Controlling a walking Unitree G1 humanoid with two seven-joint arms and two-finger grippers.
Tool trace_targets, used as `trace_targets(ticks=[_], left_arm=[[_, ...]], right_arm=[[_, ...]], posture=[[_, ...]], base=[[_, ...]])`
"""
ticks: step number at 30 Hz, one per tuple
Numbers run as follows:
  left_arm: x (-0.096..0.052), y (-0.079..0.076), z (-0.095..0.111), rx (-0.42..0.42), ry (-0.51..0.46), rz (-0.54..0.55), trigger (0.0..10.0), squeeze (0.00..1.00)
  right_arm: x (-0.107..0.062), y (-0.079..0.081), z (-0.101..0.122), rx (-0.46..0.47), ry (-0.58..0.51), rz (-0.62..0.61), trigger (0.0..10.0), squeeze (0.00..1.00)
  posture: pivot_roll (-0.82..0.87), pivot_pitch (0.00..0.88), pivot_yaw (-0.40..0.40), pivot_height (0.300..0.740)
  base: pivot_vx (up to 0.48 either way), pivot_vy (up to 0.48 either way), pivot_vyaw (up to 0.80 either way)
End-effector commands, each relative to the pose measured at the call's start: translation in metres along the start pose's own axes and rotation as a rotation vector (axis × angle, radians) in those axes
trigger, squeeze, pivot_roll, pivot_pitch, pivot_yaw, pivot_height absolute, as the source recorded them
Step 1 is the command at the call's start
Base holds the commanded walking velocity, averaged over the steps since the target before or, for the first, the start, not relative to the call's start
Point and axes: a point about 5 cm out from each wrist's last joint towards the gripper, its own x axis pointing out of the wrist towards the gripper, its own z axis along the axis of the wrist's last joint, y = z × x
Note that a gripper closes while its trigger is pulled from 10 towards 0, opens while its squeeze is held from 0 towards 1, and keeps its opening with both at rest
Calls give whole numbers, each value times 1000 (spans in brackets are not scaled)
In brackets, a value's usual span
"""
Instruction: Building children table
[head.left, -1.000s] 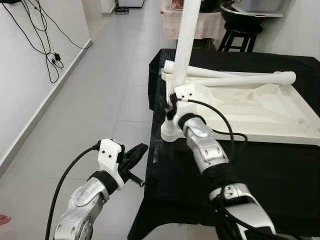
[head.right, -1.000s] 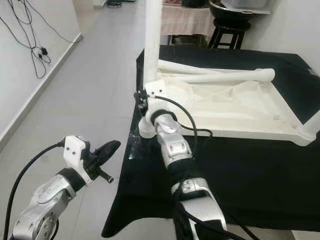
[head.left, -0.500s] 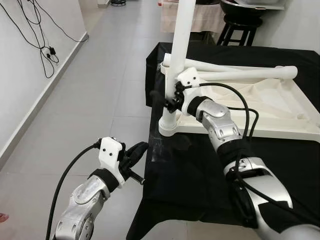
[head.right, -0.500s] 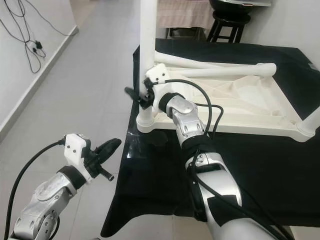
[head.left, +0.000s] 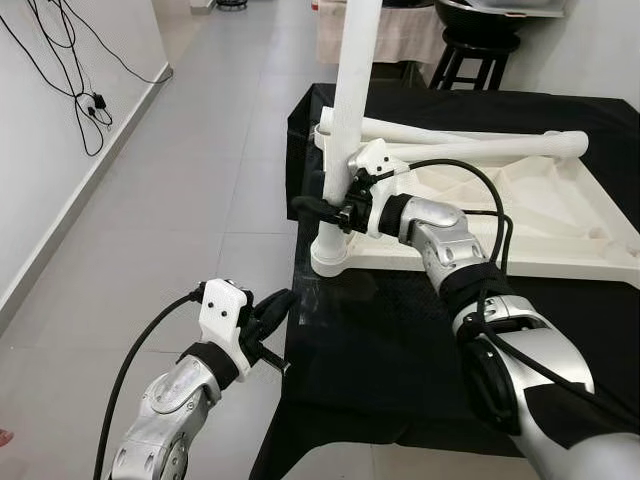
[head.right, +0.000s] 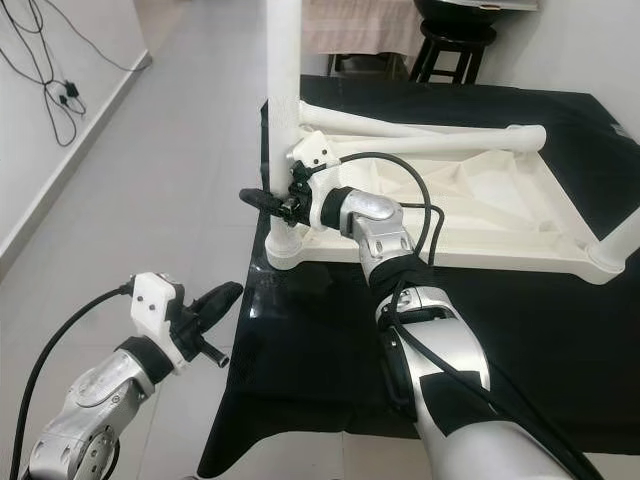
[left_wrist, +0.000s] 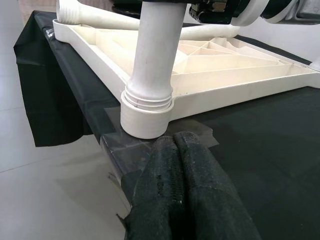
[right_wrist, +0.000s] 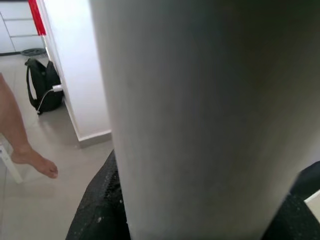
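Right hand now around upright leg

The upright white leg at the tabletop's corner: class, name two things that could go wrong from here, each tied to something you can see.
1. The right gripper grips the leg low near its socket; a sideways pull might tilt the leg or lift the tabletop.
2. That corner sits right at the edge of the black cloth, so a push could slide it off. The left gripper hangs beside the edge, not bracing anything.
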Motion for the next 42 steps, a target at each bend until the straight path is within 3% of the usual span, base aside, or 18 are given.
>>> trace_targets(ticks=[1,9,11,12,13,14,16,17,19,25,26,29,30,31,32,37,38,42], left_arm=[[-1,-2,0,4,-2,0,10000,0],[-1,0,1,3,-2,0,10000,0],[-2,0,1,3,-2,0,10000,0],[-2,1,1,4,-1,-1,10000,0],[-2,1,1,4,-1,-1,10000,0],[-3,1,2,6,0,-1,10000,0],[-3,1,2,6,0,-1,10000,0],[-3,3,2,8,2,-2,10000,0],[-2,3,1,5,7,-12,10000,0],[-1,3,1,11,11,-21,10000,0],[-2,4,2,15,7,-7,10000,0],[-2,5,2,17,4,4,10000,0],[-2,5,2,17,2,9,10000,0],[-2,5,2,17,2,9,10000,0],[-2,5,3,16,2,9,10000,0],[-1,4,3,13,4,1,10000,0],[-1,4,3,12,3,0,10000,0],[-1,3,3,11,2,-1,10000,0]], right_arm=[[2,3,-3,3,9,29,0,0],[-30,-10,-29,-8,49,-115,0,0],[-36,-9,-45,16,88,-232,0,0],[-42,-6,-65,53,147,-458,0,0],[-42,-6,-65,53,147,-458,0,0],[-48,12,-84,140,187,-623,0,0],[-48,12,-84,140,187,-623,0,0],[-58,20,-88,153,211,-770,0,0],[-71,10,-83,115,236,-880,0,0],[-72,-8,-73,74,234,-913,0,0],[-69,-11,-67,65,228,-919,10000,0],[-66,-12,-62,70,214,-920,10000,0],[-63,-8,-56,73,199,-918,10000,773],[-63,-8,-56,73,199,-918,10000,773],[-61,-3,-51,87,187,-906,10000,1000],[-45,-1,-25,110,-19,-680,10000,961],[-39,4,-19,93,-57,-535,10000,0],[-35,12,-15,38,-80,-303,10000,0]], posture=[[94,84,-75,740],[79,89,-66,740],[73,88,-71,740],[77,97,-69,740],[77,97,-69,740],[78,104,-61,740],[78,104,-61,740],[60,94,-46,740],[65,93,-55,740],[65,91,-59,740],[66,93,-56,740],[74,93,-58,740],[74,95,-58,740],[74,95,-58,740],[73,94,-56,740],[74,94,-56,740],[74,94,-57,740],[77,96,-63,740]], base=[[0,0,0],[0,0,0],[0,0,0],[0,0,0],[0,0,0],[0,0,0],[0,0,0],[0,0,0],[0,0,0],[0,0,0],[0,0,0],[0,0,0],[0,0,0],[0,0,0],[0,0,0],[0,0,0],[0,0,0],[0,0,0]])
